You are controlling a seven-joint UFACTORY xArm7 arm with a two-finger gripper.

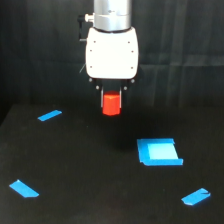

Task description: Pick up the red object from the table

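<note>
The red object (111, 103) is a small red-orange block held between the fingers of my gripper (112, 100), under the white gripper body at the top middle of the exterior view. It hangs clear above the matte black table (85, 170). The gripper is shut on it; the fingertips show at the block's left and right sides.
A flat blue square piece (159, 151) lies on the table toward the exterior view's right, below the gripper. Blue tape strips lie at the left (49, 115), the lower left (24, 188) and the lower right (196, 197). A black curtain hangs behind.
</note>
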